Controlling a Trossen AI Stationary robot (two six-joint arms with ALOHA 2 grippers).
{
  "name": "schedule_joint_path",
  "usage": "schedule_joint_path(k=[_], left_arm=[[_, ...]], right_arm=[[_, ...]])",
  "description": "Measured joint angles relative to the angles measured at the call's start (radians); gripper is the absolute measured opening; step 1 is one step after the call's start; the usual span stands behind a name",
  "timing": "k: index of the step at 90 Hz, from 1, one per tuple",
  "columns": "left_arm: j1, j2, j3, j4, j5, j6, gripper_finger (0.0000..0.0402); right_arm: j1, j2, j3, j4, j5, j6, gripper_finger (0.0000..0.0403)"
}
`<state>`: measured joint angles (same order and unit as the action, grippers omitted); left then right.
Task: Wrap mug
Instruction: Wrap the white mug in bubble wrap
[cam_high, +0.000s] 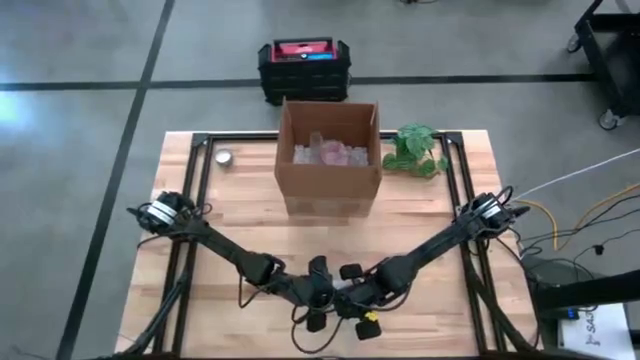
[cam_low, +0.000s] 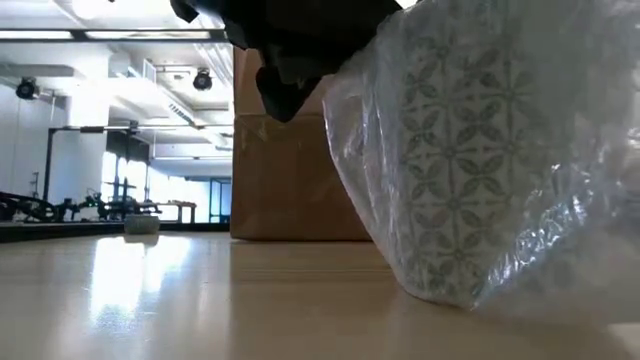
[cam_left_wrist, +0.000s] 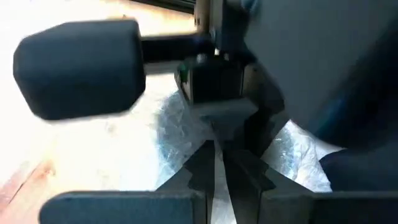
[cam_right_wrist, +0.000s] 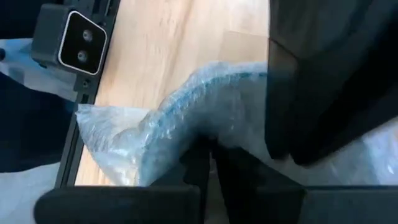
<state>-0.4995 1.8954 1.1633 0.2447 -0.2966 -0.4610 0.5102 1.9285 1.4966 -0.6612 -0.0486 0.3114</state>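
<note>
At the table's near edge, both tools pinch bubble wrap that largely veils the patterned mug.

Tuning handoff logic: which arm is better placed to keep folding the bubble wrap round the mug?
No clear edge. Both grippers, left and right, meet at the near table edge, each with jaws closed on the bubble wrap around the mug. Slightly right, a guess.
</note>
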Motion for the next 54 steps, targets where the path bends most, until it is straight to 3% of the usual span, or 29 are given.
schedule_joint_path(k=[17, 26, 38, 54], left_arm=[[0.000, 0.000, 0.000, 0.000, 0.000, 0.000, 0.0022], [-0.001, 0.000, 0.000, 0.000, 0.000, 0.000, 0.0023], [-0.001, 0.000, 0.000, 0.000, 0.000, 0.000, 0.0022], [0.000, 0.000, 0.000, 0.001, -0.002, 0.000, 0.0023]], right_arm=[[0.000, -0.106, 0.001, -0.022, 0.008, 0.010, 0.0018], [0.000, -0.130, 0.002, -0.062, 0.080, 0.010, 0.0018], [-0.001, -0.133, -0.007, -0.087, 0.190, 0.025, 0.0018], [-0.002, -0.070, -0.051, -0.051, 0.200, 0.040, 0.0018]])
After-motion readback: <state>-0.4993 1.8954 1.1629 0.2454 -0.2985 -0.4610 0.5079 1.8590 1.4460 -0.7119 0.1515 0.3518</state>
